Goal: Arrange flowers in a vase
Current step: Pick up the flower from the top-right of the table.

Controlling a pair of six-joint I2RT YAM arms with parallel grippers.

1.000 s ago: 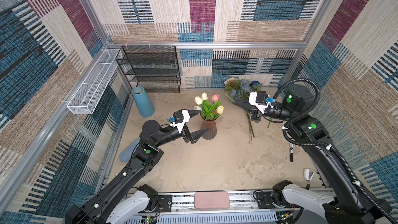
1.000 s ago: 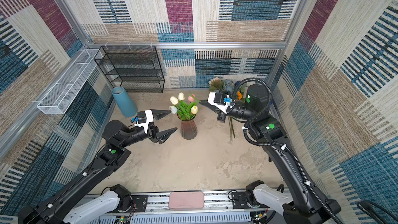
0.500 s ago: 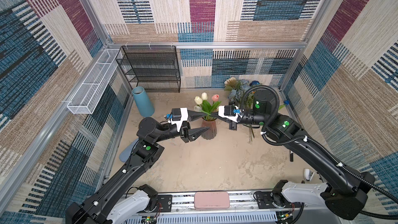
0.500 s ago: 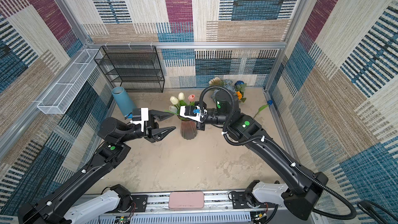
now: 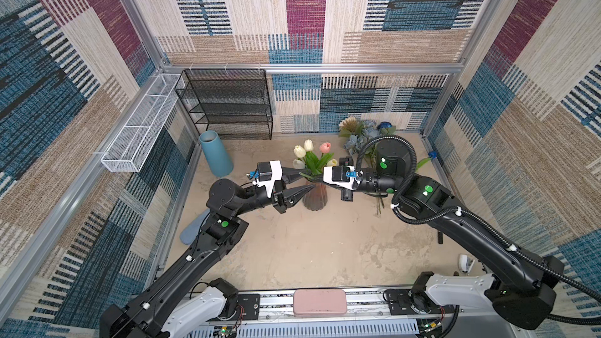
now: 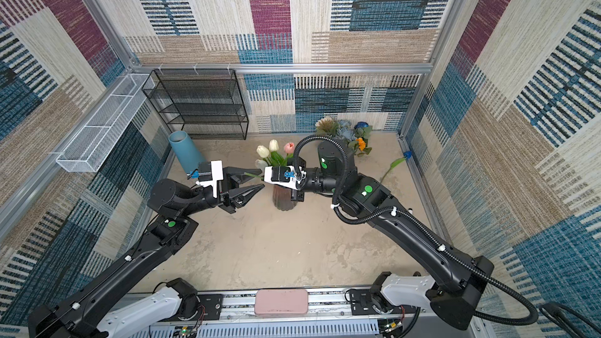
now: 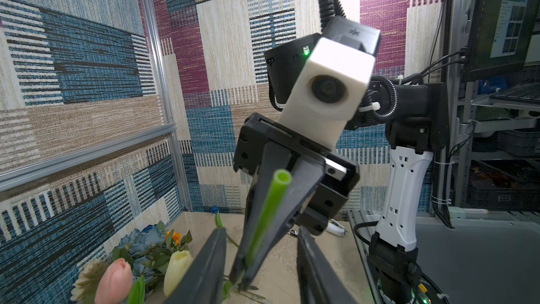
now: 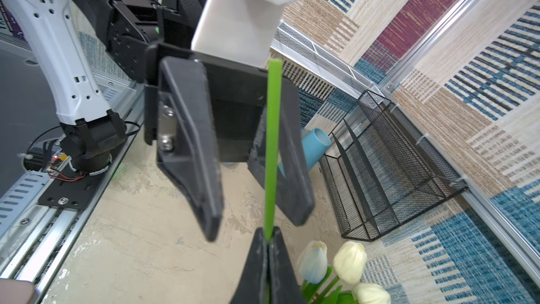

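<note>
Patchwork-carpet walls (image 5: pixel 305 11), beige counter (image 5: pixel 309 248), brown vase (image 5: pixel 314 196) with tulips (image 5: pixel 308 146) standing in it. Right hand (image 8: pixel 268 244) is pinched tight on a green stem (image 8: pixel 271 141) beside those tulips, and the left hand (image 6: pixel 259 179) sits half open around the stem's free end (can't tell if it's touching). Monitor (image 7: pixel 508 24) text outside the cell is too small to read.

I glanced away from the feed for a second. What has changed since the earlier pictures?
The right gripper, shut on a green stem, swung from the flower pile across to the brown vase. The left gripper narrowed its jaws around that stem but remains open. Brown vase, tulips and blue vase stayed put.
</note>
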